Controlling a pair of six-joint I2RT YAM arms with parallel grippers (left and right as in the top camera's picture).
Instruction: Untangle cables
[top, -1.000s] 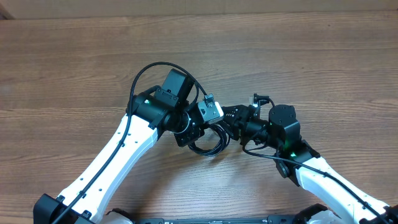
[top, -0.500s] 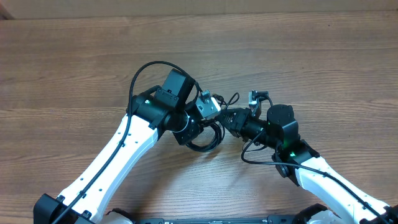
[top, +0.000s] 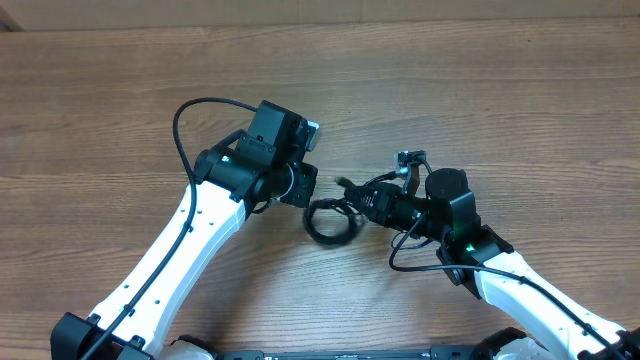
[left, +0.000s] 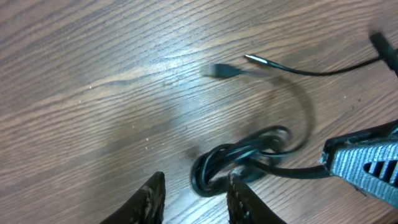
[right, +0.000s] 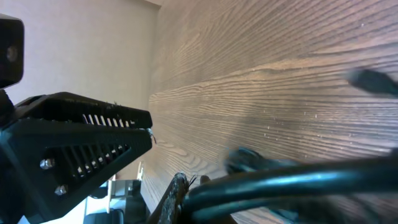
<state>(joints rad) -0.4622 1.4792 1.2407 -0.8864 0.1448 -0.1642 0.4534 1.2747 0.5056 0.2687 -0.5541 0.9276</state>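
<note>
- Cables (top: 330, 220) hang coiled from the right gripper, one plug end (left: 225, 70) loose.
- Left gripper (left: 194, 186) parted, empty, just beside coil.
- Right gripper (top: 358, 203) clenched on a cable strand.

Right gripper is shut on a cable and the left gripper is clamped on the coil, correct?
No. The left wrist view shows the left gripper open, holding nothing; the coil lies beyond its fingertips. The right gripper is shut on a cable, as you say.

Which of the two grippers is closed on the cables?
The right gripper: its jaws clamp a strand of the cables. The left gripper is open, holding nothing.
</note>
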